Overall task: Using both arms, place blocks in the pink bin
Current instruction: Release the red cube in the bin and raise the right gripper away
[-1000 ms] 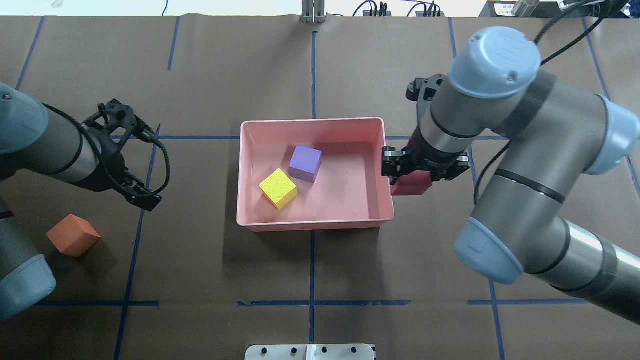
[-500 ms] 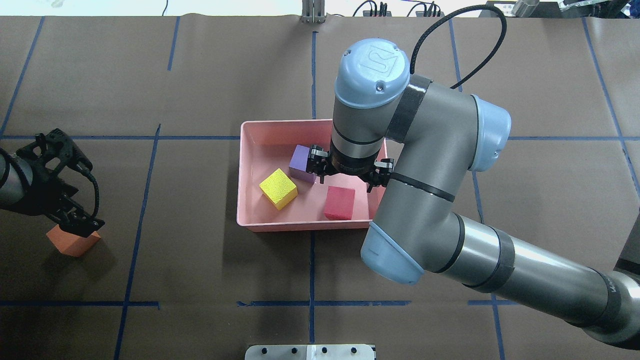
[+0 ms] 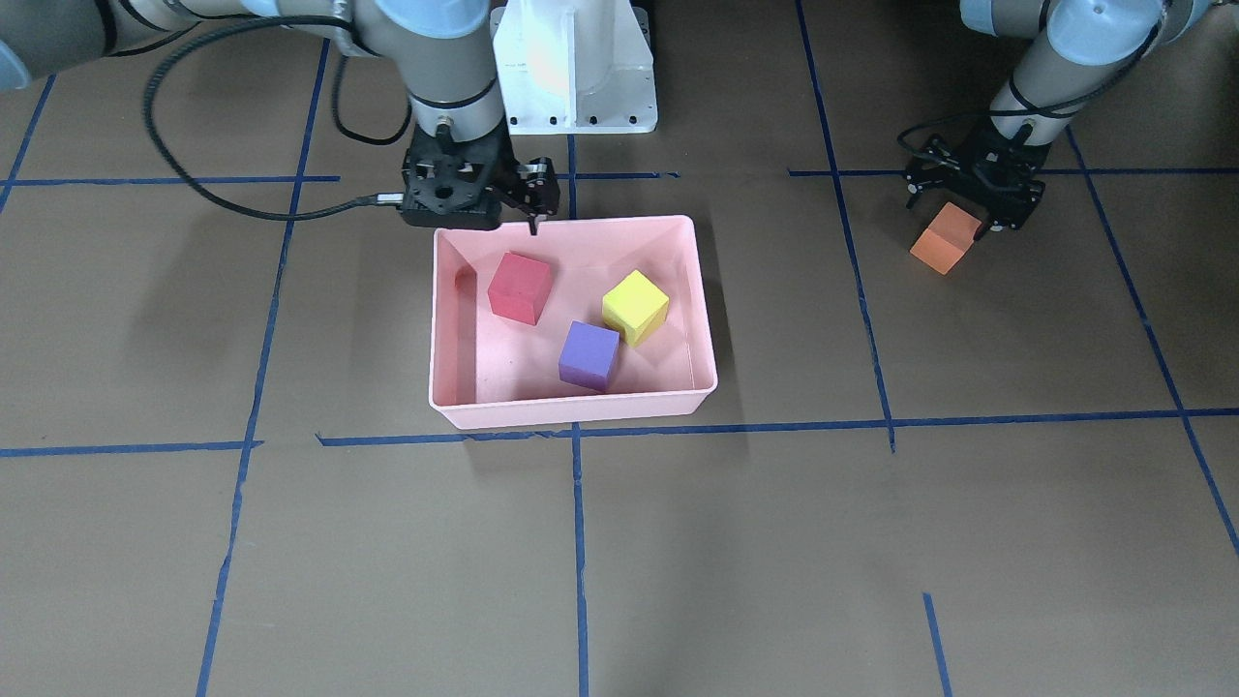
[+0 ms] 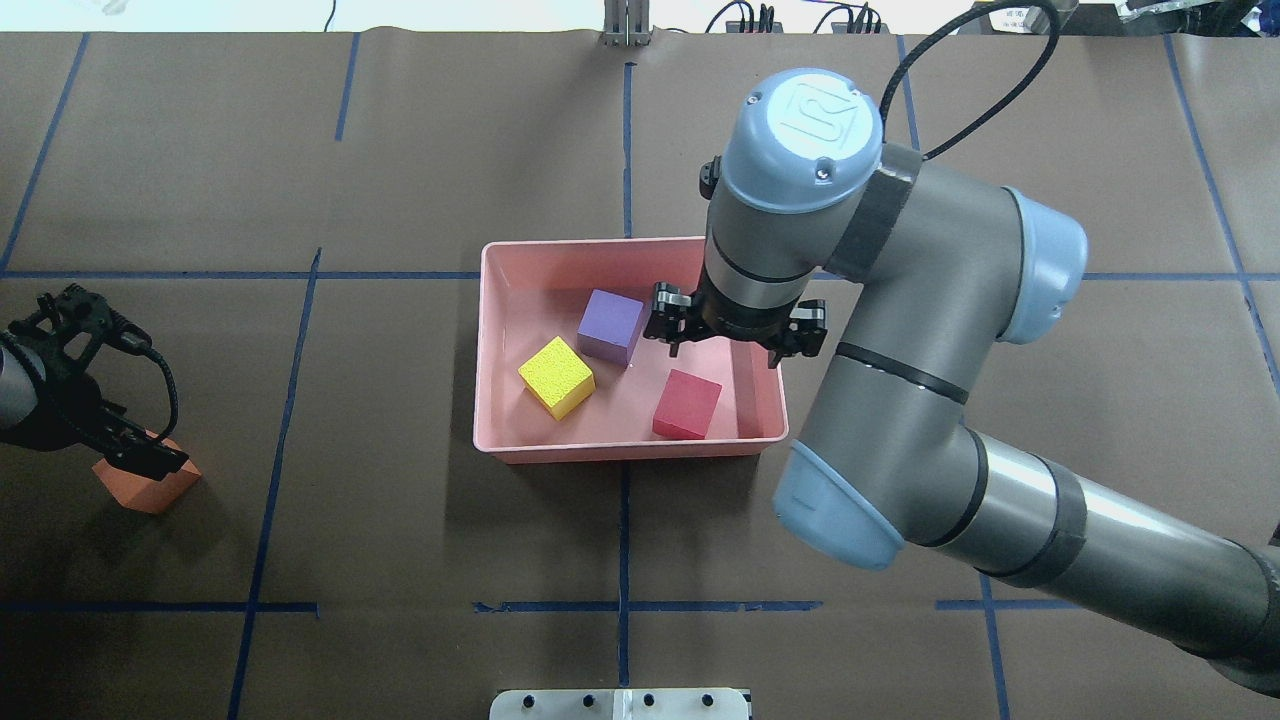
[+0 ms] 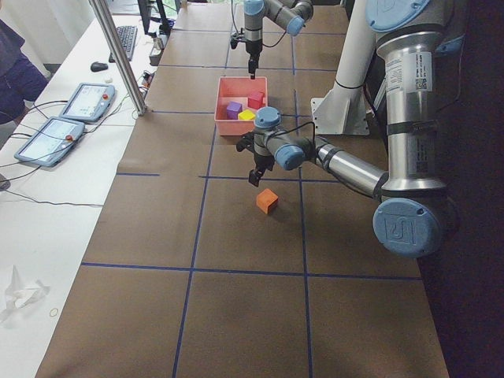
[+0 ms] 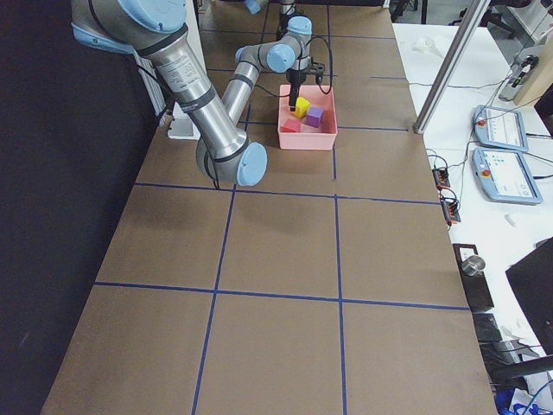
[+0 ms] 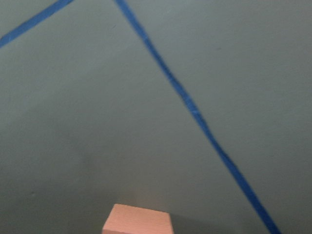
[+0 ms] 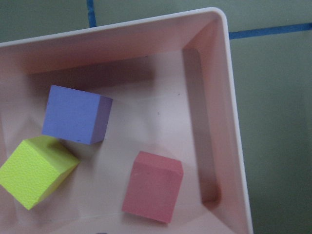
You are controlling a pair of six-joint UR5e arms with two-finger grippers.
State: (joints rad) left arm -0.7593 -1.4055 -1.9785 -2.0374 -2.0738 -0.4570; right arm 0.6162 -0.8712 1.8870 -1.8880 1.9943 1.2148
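Inside the pink bin (image 4: 630, 452) we find the red block (image 4: 687, 404), purple block (image 4: 611, 326) and yellow-green block (image 4: 556, 377); over the bin's red-block end hangs the right gripper (image 4: 728, 345), jaws wide, empty; well beyond the bin's opposite end (on the table (image 4: 400, 520)) sits the orange block (image 3: 947, 238), the left gripper (image 3: 968, 198) just above, spread.

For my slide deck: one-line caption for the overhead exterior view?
Red block, purple block and yellow block in the pink bin; left gripper above the orange block.

Bin (image 4: 630, 247): frame centre, on table (image 4: 400, 550).
Blocks (image 4: 611, 326): three inside bin.
Fourth block (image 4: 150, 490): far left, on table.
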